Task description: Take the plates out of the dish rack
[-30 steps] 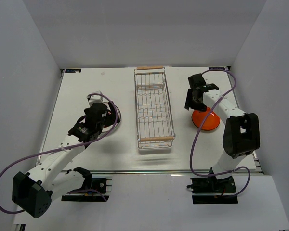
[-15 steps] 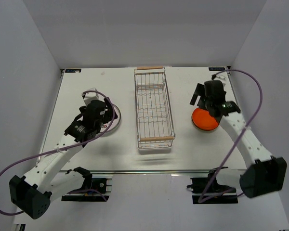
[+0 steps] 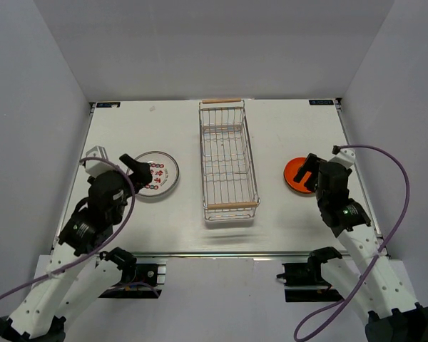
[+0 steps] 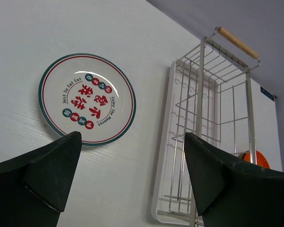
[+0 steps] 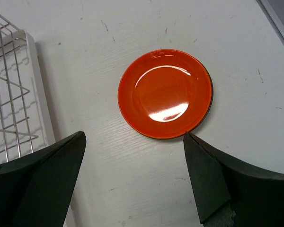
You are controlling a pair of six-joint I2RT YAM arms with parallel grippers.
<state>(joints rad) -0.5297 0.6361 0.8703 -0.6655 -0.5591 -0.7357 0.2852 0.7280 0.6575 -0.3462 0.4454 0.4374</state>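
Light: bright, even, from overhead on the white table.
Shadows: faint, soft, by the long silver wire dish rack.
Glare: white patch on the glossy orange-red round plate; thin arc on the green-rimmed white plate.
Focus: crisp.

White links and black joint housings form the left arm and right arm, each on black base brackets and trailing a looping purple cable. The left claw and right claw carry dark, wedge-shaped fingers.
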